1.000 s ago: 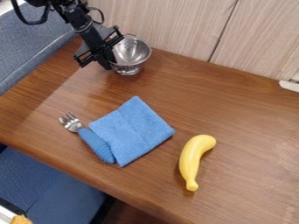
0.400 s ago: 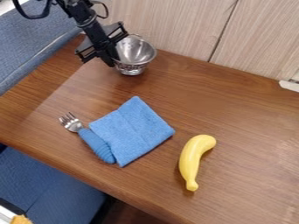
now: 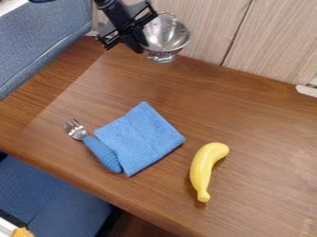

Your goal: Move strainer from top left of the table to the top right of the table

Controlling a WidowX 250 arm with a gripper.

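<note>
A: Item one, strainer?
B: One metal strainer (image 3: 166,34), footed, held at the table's (image 3: 248,111) back edge, toward the back left corner. Bowl overlaps the wall panel (image 3: 217,23) in view; foot seems clear of the wood, height unreadable.
A: Condition of view?
B: Left rim partly hidden behind the claw (image 3: 139,44). Mouth tilted toward the camera; wire loop at the far rim, hard to make out.
A: Item two, the claw. State?
B: Black, two-fingered, closed on the strainer's left side; exact contact masked by its own dark parts. The arm (image 3: 113,7) above is cut off by the top edge of view.
A: Item three?
B: Cloth (image 3: 145,139), blue, folded, left of the table's middle. Inner layers hidden.
A: Four?
B: Fork (image 3: 102,153), metal tines, blue ribbed handle, lying along the cloth's left side, toward the near left edge. Whether the handle overlaps the cloth's border: cannot tell.
A: Five?
B: Banana (image 3: 204,169), yellow, right of the cloth, complete, stem toward the near edge.
A: Remainders?
B: White fitting (image 3: 307,91) at the back edge, cut off at right; orange piece (image 3: 23,233), bottom left corner of view, cropped, unidentified.
</note>
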